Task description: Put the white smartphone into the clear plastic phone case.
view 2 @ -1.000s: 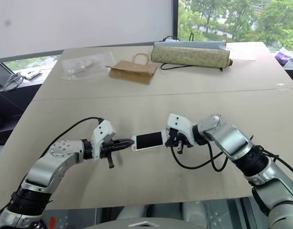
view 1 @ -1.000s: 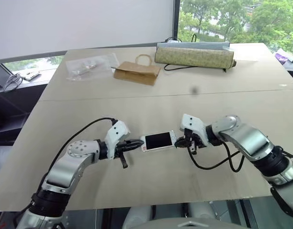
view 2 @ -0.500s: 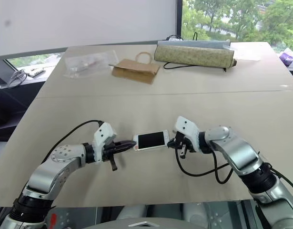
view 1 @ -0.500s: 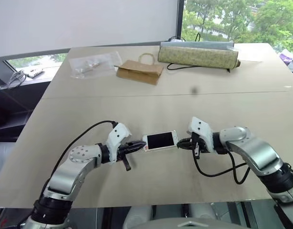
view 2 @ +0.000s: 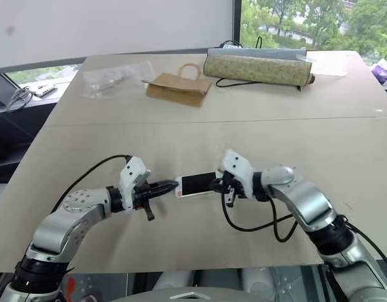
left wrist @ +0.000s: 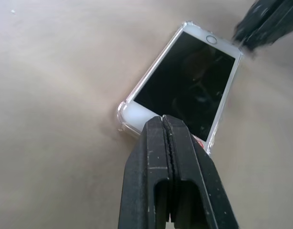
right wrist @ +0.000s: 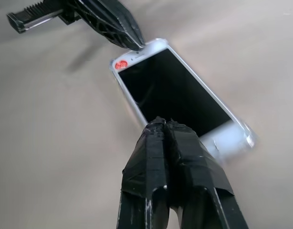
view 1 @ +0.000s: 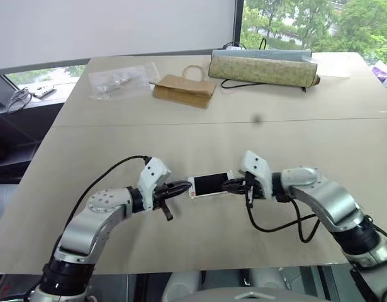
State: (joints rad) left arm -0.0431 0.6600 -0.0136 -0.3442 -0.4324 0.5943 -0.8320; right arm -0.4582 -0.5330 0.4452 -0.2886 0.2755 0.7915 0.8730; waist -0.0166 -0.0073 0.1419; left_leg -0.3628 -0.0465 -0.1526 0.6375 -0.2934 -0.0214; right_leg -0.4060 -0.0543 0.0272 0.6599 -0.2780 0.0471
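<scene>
Closed fingers point(left wrist: 166, 125) at white smartphone's point(view 1: 210, 184) ends

light: bright daylight, window behind | shadows: soft | wrist views: slightly blurred

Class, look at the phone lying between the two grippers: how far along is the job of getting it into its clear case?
Done: the white smartphone lies screen up inside the clear plastic phone case, whose rim and corners show around it. In hand: the shut left gripper and shut right gripper press at its opposite ends. Left: perhaps seating the edges; whether every corner has snapped in cannot be told.
</scene>
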